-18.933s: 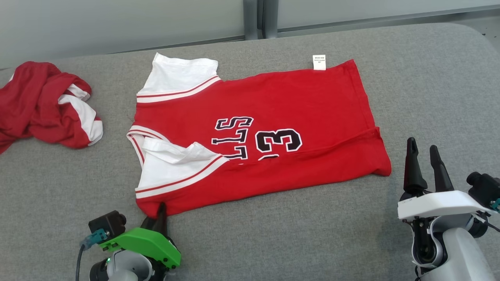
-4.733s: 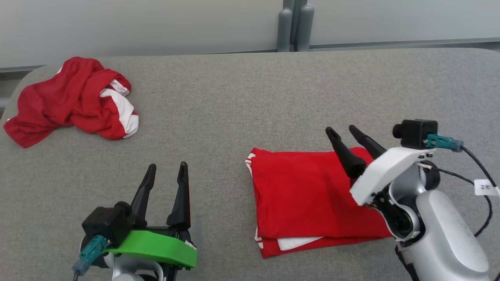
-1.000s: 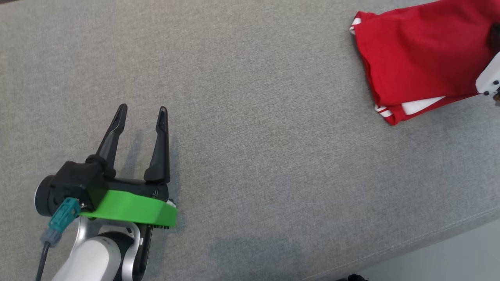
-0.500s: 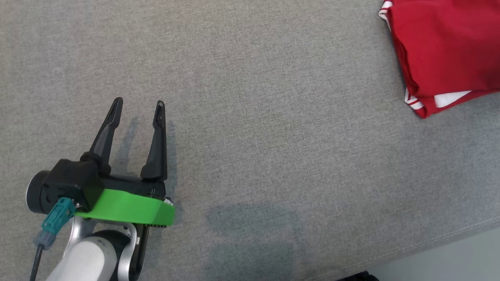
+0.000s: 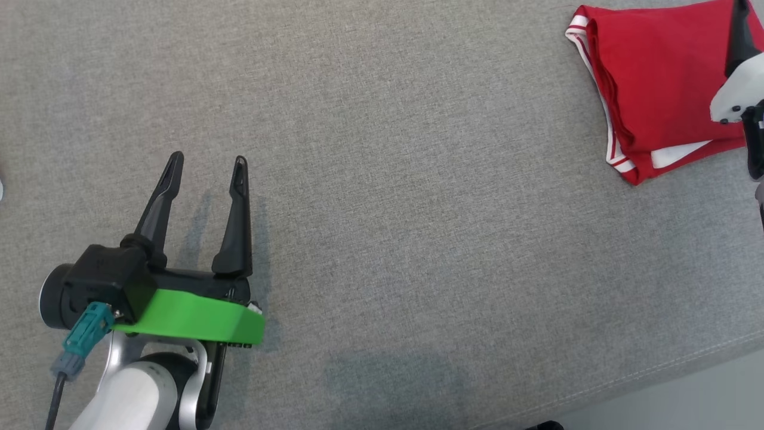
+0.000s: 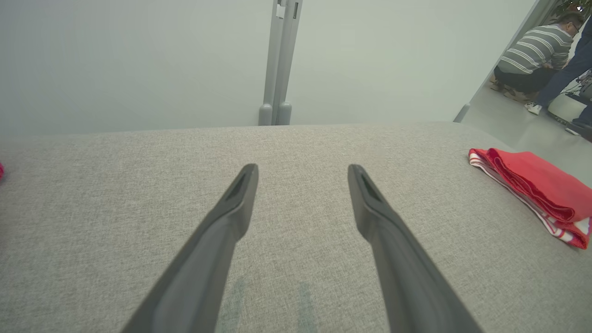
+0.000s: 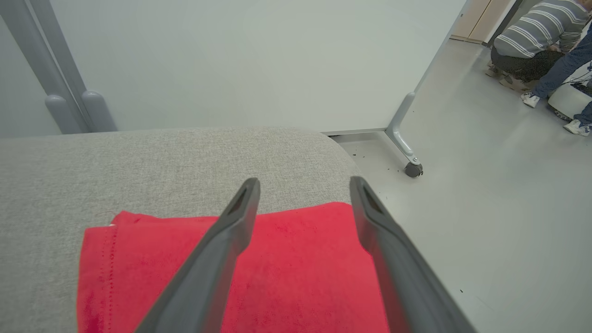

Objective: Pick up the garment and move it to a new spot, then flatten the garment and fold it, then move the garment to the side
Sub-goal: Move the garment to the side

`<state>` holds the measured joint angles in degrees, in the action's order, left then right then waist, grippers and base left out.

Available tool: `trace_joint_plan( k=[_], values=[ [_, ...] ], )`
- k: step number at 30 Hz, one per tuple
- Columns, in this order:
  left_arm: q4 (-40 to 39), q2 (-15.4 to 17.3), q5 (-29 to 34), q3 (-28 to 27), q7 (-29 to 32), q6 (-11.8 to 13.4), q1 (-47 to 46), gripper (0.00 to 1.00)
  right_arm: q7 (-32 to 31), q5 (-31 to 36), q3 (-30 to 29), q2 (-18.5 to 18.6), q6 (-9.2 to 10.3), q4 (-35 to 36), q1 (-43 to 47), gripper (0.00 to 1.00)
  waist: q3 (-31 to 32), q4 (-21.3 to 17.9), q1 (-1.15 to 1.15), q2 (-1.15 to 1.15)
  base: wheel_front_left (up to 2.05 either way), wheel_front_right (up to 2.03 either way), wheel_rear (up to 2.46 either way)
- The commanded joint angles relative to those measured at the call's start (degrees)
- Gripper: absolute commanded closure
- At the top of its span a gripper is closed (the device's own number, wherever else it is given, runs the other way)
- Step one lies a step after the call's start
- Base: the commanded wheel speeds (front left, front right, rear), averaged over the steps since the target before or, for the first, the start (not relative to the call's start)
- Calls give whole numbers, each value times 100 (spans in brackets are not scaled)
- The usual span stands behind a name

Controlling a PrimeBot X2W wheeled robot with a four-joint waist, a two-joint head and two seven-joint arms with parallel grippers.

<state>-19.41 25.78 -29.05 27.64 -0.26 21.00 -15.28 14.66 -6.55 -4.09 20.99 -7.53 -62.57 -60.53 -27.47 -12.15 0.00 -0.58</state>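
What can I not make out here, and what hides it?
Head view: the folded red jersey runs off the right edge, partly behind the white housing of the right gripper.
Right wrist view: the jersey's near part is cut by the bottom edge and crossed by the gripper's fingers.
Left wrist view: a red scrap at the left edge, too cut off to identify.

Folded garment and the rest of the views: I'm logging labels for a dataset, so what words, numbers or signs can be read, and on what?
None can be read.
The folded garment presents plain red cloth with white striped trim; no print or tag faces the cameras.
The left gripper, its green mount and the grey surface carry no legible marking.
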Motion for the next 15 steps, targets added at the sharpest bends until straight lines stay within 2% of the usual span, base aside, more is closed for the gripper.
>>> trace_joint_plan(
  k=[1, 9, 15],
  values=[
    [25, -13, -30, -25, -46, -3, 47, 0, 30, -64, 81, -26, 7, 83, 66, 0, 143, -13, 0, 58, 0, 0, 0],
    [380, -183, -314, -190, -392, -63, 207, 0, 53, -681, 846, -165, 7, 1229, 581, 0, 778, 129, 0, 58, 0, 0, 0],
    [767, -340, -566, -323, -735, -156, 352, 0, 49, -1009, 1048, -279, 7, 1994, 1144, 0, 1271, 342, 0, 58, 0, 0, 0]
  ],
)
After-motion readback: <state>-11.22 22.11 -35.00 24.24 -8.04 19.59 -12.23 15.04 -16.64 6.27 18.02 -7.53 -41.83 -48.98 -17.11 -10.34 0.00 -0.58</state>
